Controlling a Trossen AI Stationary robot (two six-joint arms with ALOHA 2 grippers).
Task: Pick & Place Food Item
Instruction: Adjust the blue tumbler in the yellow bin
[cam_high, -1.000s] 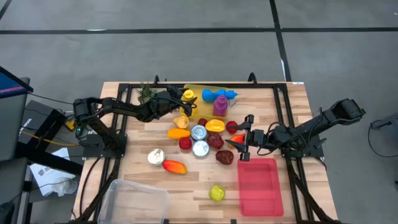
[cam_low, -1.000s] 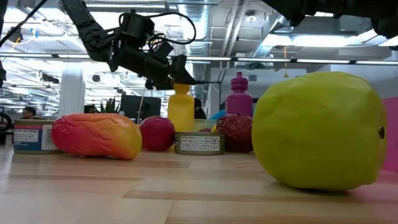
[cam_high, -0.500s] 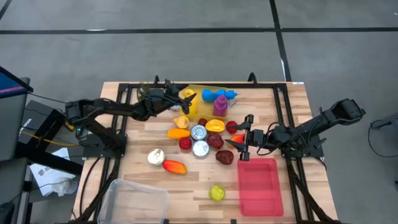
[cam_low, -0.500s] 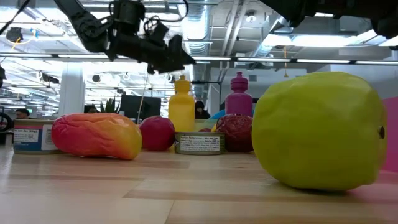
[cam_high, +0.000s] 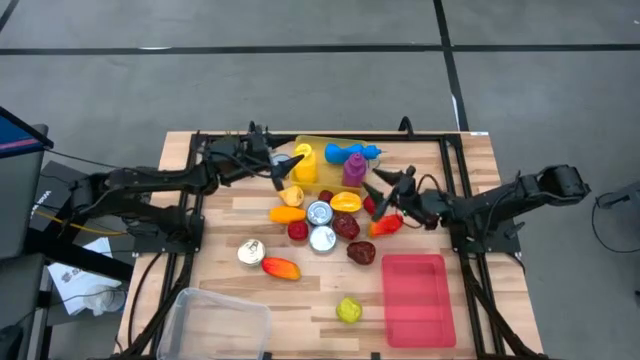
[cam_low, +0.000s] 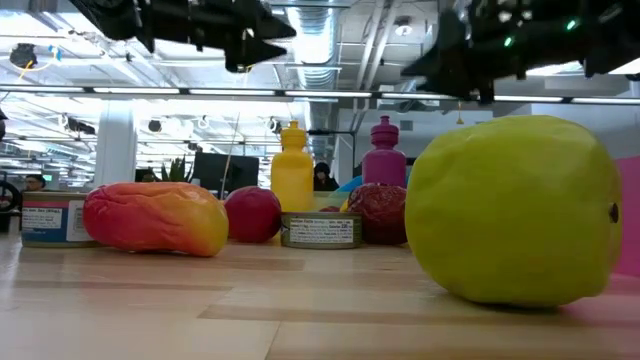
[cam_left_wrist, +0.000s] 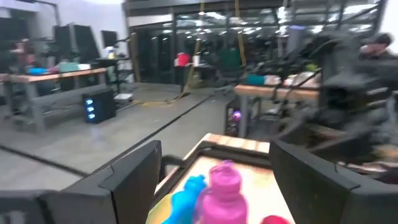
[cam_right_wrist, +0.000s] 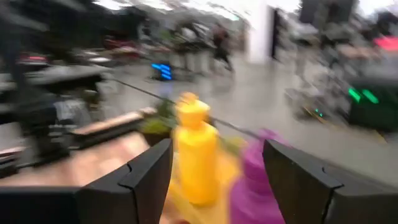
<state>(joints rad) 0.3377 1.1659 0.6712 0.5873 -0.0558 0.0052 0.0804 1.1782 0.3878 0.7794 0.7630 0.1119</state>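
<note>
High view: the desk (cam_high: 440, 310) is carrying a cluster of food items, and the yellow bottle (cam_high: 304, 163) near its far edge is serving as the landmark. The left hand (cam_high: 283, 165) is hovering just beside the yellow bottle on its left, fingers spread and holding nothing. The right hand (cam_high: 385, 188) is hanging to the right of the yellow bottle, past the purple bottle (cam_high: 354, 170), with its fingers spread; an orange-red pepper (cam_high: 386, 225) is lying on the desk close under it, and whether they are touching cannot be told. The red tray (cam_high: 418, 300) is sitting well to the front right of the yellow bottle, and the clear bin (cam_high: 215, 323) is sitting well to its front left. A yellow apple (cam_high: 348, 310) is lying near the front edge, beside the red tray. Low view: the yellow apple (cam_low: 515, 208) is filling the foreground, the yellow bottle (cam_low: 291, 178) is standing behind a tin can (cam_low: 319, 229), and a red-yellow mango (cam_low: 157, 218) is lying to its left; both hands are hanging overhead. Left wrist view: the spread fingers (cam_left_wrist: 130, 180) are framing the purple bottle (cam_left_wrist: 222, 193). Right wrist view: the spread fingers (cam_right_wrist: 149, 174) are framing the yellow bottle (cam_right_wrist: 196, 149).
</note>
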